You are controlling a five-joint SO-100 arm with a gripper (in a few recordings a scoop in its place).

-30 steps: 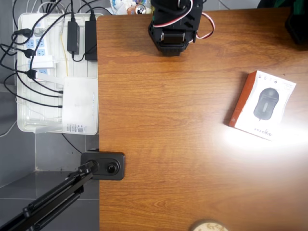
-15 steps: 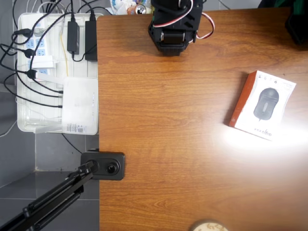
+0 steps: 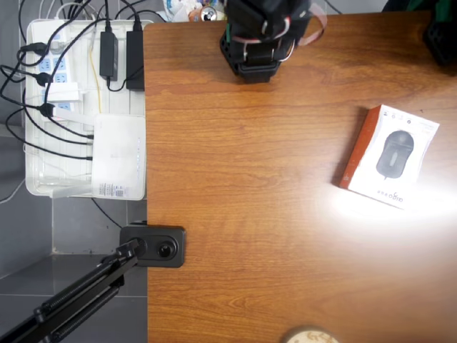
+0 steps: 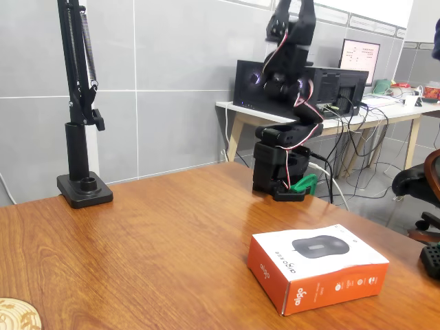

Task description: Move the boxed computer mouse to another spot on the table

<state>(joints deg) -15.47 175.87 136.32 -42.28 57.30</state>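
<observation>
While the arm (image 4: 289,75) stands folded over its base at the table's (image 3: 243,214) far edge — gripper state impossible to tell — the boxed computer mouse (image 3: 389,156) lies flat, well apart, rightward overhead, long axis running roughly toward that edge.

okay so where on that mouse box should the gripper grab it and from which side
Probably from above, closing across the short width of the mouse box, one finger on the orange long edge and one on the opposite orange edge. It lies flat on the table with bare wood all round, so a side approach offers little to pinch.
</observation>
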